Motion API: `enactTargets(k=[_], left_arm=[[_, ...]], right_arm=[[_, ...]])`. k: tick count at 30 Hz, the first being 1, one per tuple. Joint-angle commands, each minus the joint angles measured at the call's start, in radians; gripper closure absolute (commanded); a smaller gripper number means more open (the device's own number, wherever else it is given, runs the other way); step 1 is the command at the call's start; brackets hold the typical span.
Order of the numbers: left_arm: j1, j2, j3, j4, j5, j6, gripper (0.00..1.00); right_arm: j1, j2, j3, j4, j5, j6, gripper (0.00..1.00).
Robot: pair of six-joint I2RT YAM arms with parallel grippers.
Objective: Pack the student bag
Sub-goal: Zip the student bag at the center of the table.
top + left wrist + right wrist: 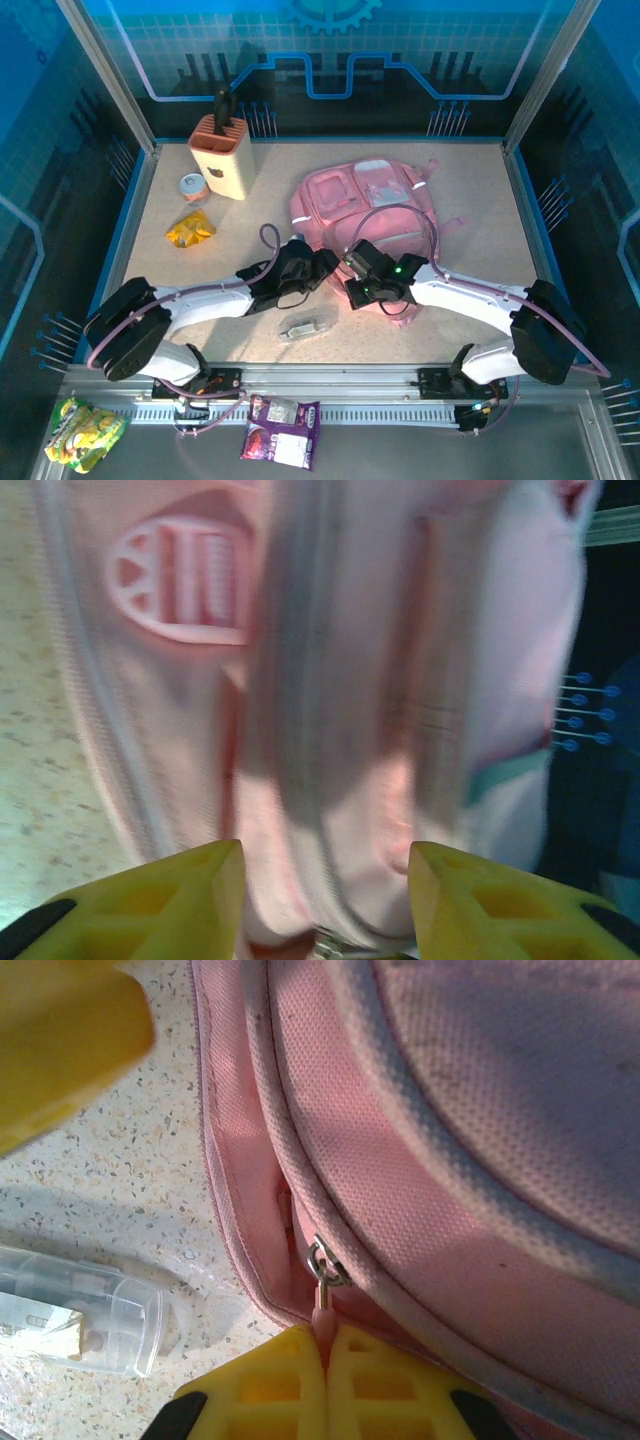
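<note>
Right pincer (325, 1345) is pinching the zipper pull (322, 1300) on the woven student bag (450, 1140); I'm holding left pincer (325, 880) half-wide.

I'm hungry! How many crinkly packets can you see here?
3. A yellow packet on the table's left side, a green-yellow packet off its near-left corner, a purple packet on the near ledge. Others may be hidden.

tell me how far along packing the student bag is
Done: nothing visibly packed yet. In hand: right pincer is shut on the zipper pull of the student bag; left pincer is open at the bag. Left: the clear case and yellow packet lie on the table.
</note>
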Motion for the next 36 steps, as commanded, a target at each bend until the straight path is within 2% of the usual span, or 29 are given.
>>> enactTargets(k=[1, 6, 10, 15, 17, 20, 24, 27, 29, 31, 33, 36], left_arm=[[-0.020, 0.048, -0.024, 0.087, -0.075, -0.128, 0.57], [-0.036, 0.125, 0.022, 0.147, -0.074, -0.147, 0.57], [-0.047, 0.162, 0.074, 0.116, -0.079, -0.146, 0.57], [-0.054, 0.134, 0.036, 0.129, -0.115, -0.170, 0.60], [-0.054, 0.101, 0.015, 0.120, -0.131, -0.181, 0.56], [-0.041, 0.058, 0.010, 0.101, -0.120, -0.134, 0.41], [-0.042, 0.031, 0.042, 0.067, -0.116, -0.109, 0.42], [-0.058, 0.080, 0.130, 0.015, -0.081, -0.094, 0.40], [-0.067, 0.121, 0.152, -0.013, -0.092, -0.135, 0.38], [-0.066, 0.157, 0.132, 0.061, -0.087, -0.158, 0.40], [-0.065, 0.176, 0.128, 0.105, -0.094, -0.157, 0.47], [-0.064, 0.180, 0.171, 0.033, -0.125, -0.130, 0.58]], right_arm=[[0.007, -0.001, -0.011, 0.016, 0.005, 0.005, 1.00], [0.007, 0.002, -0.014, 0.039, 0.000, 0.003, 1.00], [0.009, 0.025, -0.010, 0.045, 0.004, 0.000, 1.00], [0.008, 0.032, -0.004, 0.040, 0.019, -0.013, 1.00], [0.007, 0.033, -0.005, 0.034, 0.032, -0.017, 1.00], [0.006, 0.038, -0.004, 0.027, 0.027, -0.017, 1.00], [0.006, 0.033, -0.006, 0.026, 0.027, -0.012, 1.00], [0.006, 0.031, -0.010, 0.044, 0.030, -0.007, 1.00], [0.007, 0.039, -0.005, 0.050, 0.027, -0.009, 1.00], [0.004, 0.046, 0.004, 0.042, 0.036, -0.011, 1.00], [0.004, 0.046, 0.004, 0.044, 0.044, -0.009, 1.00], [0.000, 0.044, -0.002, 0.060, 0.038, -0.012, 1.00]])
